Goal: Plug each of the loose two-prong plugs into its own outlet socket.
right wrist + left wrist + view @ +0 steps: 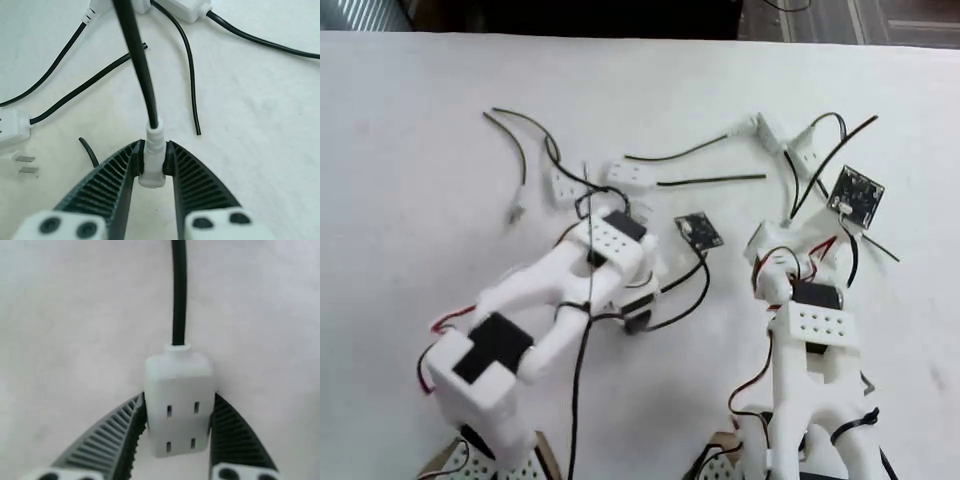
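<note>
Clamping hard on a socket block [177,375], the left gripper [179,400] has its ribbed fingers [120,435] pressed against both side walls, closed as far as the block allows; the block's face with its two pairs of slots is turned toward the wrist camera; a black cord [179,295] runs straight out of its far end across the table [60,315].

Over on the other side, the right gripper [153,145] is pinched nearly closed on a plug [151,170]; its dark fingers [195,185] squeeze the narrow white body from both sides, and the plug's prongs are hidden, so I cannot tell which way they face; the plug lead [135,55] rises from the plug's top and away from the wrist.

Just off that gripper lies a second plug [10,127], flat on the table, its two prongs [22,165] bare and free of any socket; more white pieces [185,7] with cords sit farther out.

From above, the left arm [560,275] stretches diagonally toward the middle of the table, where white blocks [630,172] lie tangled in black cords; the right arm [810,340] stands well apart from it, pointing at another cluster of white plugs [807,150]; a loose black wire [510,150] curls alone beyond the left arm.
</note>
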`<state>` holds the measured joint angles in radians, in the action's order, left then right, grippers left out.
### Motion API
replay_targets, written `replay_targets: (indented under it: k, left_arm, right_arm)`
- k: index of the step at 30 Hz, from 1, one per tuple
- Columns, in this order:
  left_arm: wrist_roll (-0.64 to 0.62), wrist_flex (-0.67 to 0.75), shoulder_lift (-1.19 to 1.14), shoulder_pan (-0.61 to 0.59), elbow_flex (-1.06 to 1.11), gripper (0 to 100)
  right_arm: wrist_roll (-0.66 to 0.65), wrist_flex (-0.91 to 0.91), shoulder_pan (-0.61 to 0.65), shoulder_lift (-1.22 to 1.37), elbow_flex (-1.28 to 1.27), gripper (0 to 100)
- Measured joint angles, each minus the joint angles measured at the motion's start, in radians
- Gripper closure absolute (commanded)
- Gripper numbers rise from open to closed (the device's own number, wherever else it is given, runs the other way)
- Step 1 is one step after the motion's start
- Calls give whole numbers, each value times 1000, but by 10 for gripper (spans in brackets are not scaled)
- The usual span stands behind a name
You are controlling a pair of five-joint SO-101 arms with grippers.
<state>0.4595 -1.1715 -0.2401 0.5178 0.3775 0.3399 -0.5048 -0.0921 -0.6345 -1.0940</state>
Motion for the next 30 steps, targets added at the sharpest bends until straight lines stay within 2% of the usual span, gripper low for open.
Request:
replay_targets:
  k: [5, 11, 19, 25, 30]
  left_arm:
    - [-28, -84, -107, 2, -140, 907]
    - [-80, -91, -110, 0, -187, 962]
    - [-89, -158, 101, -51, -190, 977]
    - [-91, -144, 226, -107, -190, 977]
    - [-89, -60, 233, -123, -176, 977]
  right_arm:
    - [0, 0, 2, 0, 0, 981]
    - [0, 0, 2, 0, 0, 981]
    - [0, 0, 2, 0, 0, 981]
    - [0, 0, 2, 0, 0, 981]
    - [0, 0, 2, 0, 0, 981]
